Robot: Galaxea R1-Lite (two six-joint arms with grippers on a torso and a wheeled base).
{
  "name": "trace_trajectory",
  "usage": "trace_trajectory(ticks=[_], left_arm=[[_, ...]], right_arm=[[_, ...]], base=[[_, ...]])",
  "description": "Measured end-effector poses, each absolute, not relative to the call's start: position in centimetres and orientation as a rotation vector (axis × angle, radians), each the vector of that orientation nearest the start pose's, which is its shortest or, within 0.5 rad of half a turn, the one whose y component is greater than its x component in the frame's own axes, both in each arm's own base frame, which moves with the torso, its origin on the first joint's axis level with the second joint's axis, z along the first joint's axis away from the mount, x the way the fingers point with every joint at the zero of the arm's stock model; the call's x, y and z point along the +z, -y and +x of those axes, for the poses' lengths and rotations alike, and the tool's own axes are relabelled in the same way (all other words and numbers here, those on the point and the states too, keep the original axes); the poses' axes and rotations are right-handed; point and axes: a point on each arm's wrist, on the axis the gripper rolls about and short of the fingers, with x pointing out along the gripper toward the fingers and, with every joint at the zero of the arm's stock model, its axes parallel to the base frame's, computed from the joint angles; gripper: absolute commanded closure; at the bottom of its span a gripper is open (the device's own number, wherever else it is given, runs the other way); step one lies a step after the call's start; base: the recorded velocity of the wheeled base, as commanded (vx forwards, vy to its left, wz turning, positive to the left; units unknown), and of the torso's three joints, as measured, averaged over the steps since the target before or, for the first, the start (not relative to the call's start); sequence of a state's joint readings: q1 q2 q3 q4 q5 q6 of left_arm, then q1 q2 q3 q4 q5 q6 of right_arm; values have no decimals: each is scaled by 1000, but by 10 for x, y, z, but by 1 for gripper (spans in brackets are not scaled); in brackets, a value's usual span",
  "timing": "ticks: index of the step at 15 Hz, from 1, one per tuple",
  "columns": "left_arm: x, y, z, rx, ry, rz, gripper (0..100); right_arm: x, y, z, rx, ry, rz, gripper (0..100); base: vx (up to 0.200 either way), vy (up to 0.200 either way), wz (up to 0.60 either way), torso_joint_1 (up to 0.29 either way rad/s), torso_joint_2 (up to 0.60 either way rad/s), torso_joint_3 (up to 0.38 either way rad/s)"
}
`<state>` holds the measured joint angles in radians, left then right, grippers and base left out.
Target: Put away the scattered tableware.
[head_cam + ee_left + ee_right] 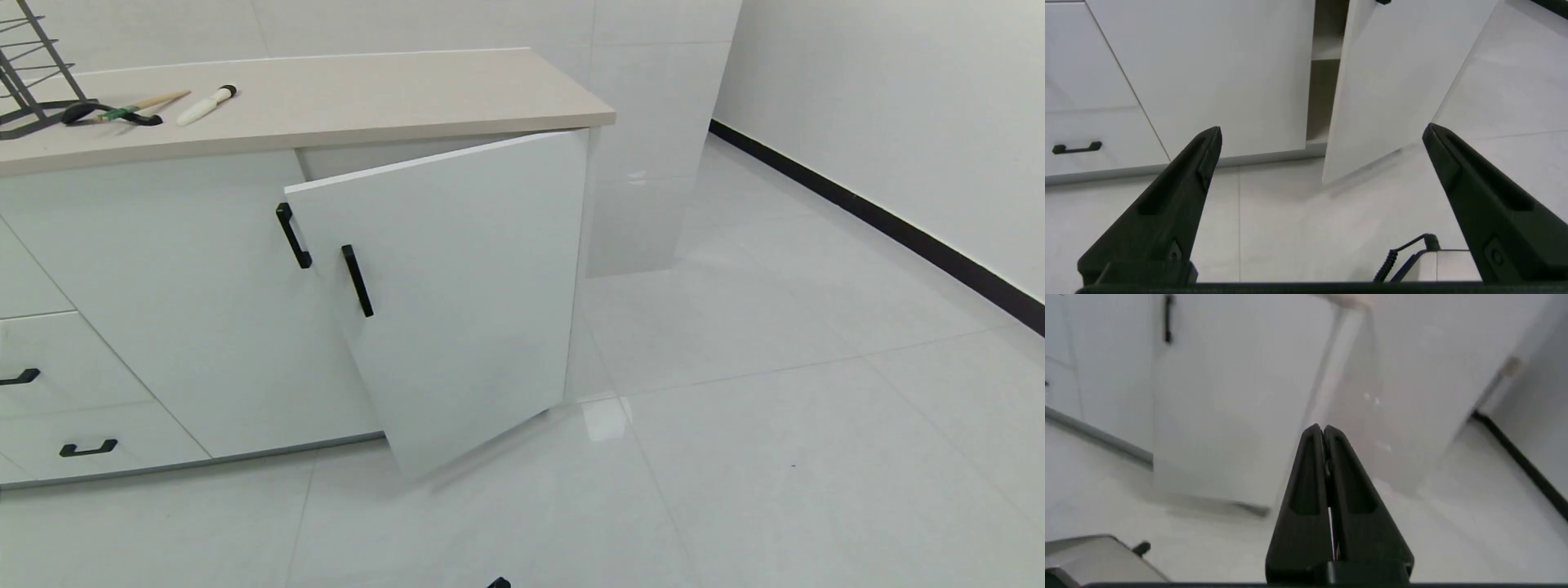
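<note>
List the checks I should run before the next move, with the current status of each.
1. Cabinet door open: ok, it stands ajar.
2. Left gripper open and empty: ok.
3. Right gripper empty: ok, shut on nothing.
4. Tableware found: ok, dark-handled utensils and white-handled tool lie on the counter.
5. Room on the shelf inside: cannot tell, mostly hidden.

utensils [206, 104] lie on the counter [367, 90] beside the rack [24, 73], above and left of the cabinet door [457, 286].
</note>
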<state>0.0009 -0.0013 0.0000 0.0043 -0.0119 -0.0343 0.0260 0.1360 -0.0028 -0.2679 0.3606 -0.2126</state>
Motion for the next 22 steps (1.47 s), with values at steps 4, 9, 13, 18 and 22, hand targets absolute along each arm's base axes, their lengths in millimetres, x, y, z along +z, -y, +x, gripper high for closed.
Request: trace_trajectory(ticks=[4,9,13,18,22], left_arm=[[75,0,-23,-11,-4,-34,0],[75,0,-23,-11,-4,-33,0],[75,0,-23,-11,-3,-33,0],[75,0,-23,-11,-4,-33,0],[75,0,-23,-10,-3,-33,0]], right_arm=[[75,-2,-21,78,-39,-75,100],[75,-2,-23,78,-8,-66,100],[75,-2,-23,78,-6,-66,100],[75,-2,-23,77,-6,-67,100],[75,-2,-23,77,-7,-65,100]], base=[[0,100,0,1,2,4],[0,200,0,1,2,3],[0,200,150,1,0,2],[0,160,600,3,2,3],[50,50,300,2,1,-1]])
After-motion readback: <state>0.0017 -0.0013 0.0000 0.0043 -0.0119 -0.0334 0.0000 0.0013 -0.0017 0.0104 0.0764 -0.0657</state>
